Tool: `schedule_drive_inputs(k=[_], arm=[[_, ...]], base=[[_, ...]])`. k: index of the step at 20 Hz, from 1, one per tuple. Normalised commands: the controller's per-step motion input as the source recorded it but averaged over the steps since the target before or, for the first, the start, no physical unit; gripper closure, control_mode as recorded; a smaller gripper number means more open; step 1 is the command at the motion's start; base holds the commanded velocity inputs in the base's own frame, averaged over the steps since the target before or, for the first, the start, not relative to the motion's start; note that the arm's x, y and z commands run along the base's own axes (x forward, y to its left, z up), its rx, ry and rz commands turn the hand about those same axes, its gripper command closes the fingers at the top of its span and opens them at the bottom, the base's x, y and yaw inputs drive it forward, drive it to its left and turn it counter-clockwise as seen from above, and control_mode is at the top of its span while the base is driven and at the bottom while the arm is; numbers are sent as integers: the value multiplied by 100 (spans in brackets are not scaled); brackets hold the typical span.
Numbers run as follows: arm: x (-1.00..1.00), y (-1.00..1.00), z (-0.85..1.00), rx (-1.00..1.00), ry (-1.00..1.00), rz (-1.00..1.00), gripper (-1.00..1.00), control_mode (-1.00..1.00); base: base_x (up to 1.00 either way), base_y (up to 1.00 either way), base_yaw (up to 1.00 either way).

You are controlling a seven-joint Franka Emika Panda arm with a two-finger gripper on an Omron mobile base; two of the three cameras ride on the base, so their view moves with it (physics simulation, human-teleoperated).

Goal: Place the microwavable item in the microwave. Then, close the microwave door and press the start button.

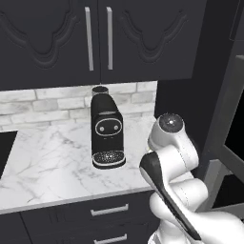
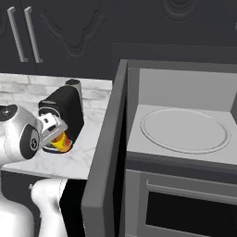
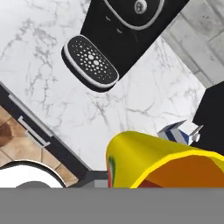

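Gripping: the gripper (image 2: 54, 134) is closed tight on the yellow cup (image 2: 60, 141), which hangs off the marble counter (image 1: 52, 162), to the right of the black coffee machine (image 1: 106, 131).
Hidden: in the left base view the white arm (image 1: 174, 167) blocks the hand and the cup; the fingertips themselves are hard to make out in any view.
Cut off: in the hand view the cup (image 3: 164, 164) is cropped along the bottom edge, showing yellow wall and an orange-red inside or mark, hard to say which.
Right base view adds: the microwave (image 2: 183, 115) to the right of the counter, its cavity open with a round pale turntable (image 2: 185, 129) on the floor; the microwave door (image 2: 109, 152) stands swung out toward the near side, seen edge-on, between the cup and the cavity.
Left base view adds: the coffee machine face-on with its round drip grille, dark upper cabinets (image 1: 95, 38) with two vertical handles, and drawer fronts below the counter edge.
Hand view adds: a small white-and-blue carton (image 3: 177, 133) lying on the marble just beyond the cup, and the coffee machine's drip tray (image 3: 89, 63) from above.
Arm pose: elbow folded high near the counter's right end, wrist turned so the hand points down and toward the counter.
Cup position: left of the door, well apart from the turntable.
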Motion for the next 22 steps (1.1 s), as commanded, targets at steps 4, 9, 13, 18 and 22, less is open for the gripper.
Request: schedule_drive_inputs(k=[4, 9, 13, 18, 22], arm=[[-7, -4, 66, 0, 2, 0, 100, -100], [0, 0, 18, 0, 17, 0, 100, -100], [0, 0, -5, 0, 23, 2, 100, -100], [0, 0, -25, 0, 18, 4, 100, -100], [-33, 13, -18, 0, 5, 0, 100, -100]], base=[[0, 0, 0], [0, 0, 0], [0, 0, 0], [0, 0, 0], [0, 0, 0]])
